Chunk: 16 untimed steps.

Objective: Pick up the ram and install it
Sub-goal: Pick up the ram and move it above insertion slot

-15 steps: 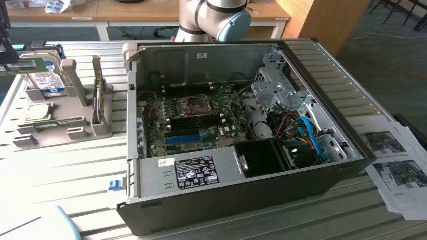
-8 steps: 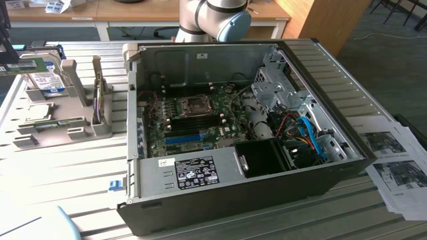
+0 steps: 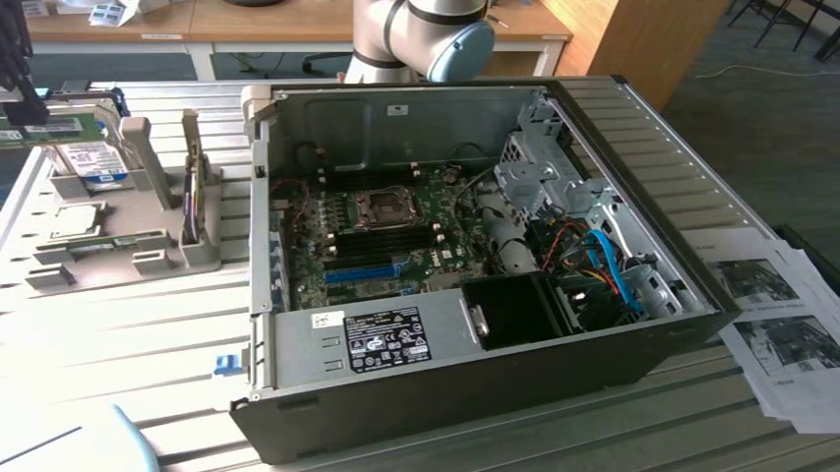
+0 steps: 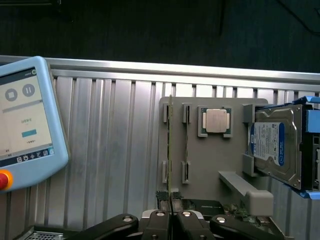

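The ram (image 4: 170, 150) is a thin green stick seen edge-on, running out from between my fingertips over the grey fixture (image 4: 200, 165). My gripper (image 4: 171, 216) is shut on it near its middle. In the exterior view the ram (image 3: 55, 128) hangs at the far left above the fixture (image 3: 118, 246), under the dark gripper (image 3: 22, 98). The open computer case (image 3: 434, 393) stands in the middle of that view, well to the exterior view's right of the gripper. Its motherboard shows black memory slots (image 3: 388, 236) near the CPU socket.
On the fixture rest a silver hard drive (image 4: 272, 145) with a blue-white label, a CPU chip (image 4: 216, 121) and another thin stick (image 4: 186, 145). A teach pendant (image 4: 25, 125) lies on the ribbed table. Printed papers (image 3: 774, 315) lie beside the case, and a bright-blue slot (image 3: 361, 273) sits on the motherboard.
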Tool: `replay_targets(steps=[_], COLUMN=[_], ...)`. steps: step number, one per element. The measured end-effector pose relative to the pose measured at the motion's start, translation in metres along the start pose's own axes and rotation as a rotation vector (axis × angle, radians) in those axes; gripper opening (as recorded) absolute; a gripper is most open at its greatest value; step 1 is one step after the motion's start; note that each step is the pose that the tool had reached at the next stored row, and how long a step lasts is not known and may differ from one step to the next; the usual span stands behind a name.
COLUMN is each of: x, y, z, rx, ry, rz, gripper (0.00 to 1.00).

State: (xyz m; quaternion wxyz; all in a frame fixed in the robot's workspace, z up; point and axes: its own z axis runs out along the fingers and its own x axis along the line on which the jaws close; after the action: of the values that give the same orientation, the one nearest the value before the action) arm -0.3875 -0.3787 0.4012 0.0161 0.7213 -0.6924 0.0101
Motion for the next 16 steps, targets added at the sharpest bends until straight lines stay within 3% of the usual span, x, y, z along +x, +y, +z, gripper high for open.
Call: replay_targets(steps=[16], x=[0.001], y=[-0.0197], z=[-0.0001], rx=[-0.0009], ry=[-0.0001], rz=[0.0], gripper=[0.11])
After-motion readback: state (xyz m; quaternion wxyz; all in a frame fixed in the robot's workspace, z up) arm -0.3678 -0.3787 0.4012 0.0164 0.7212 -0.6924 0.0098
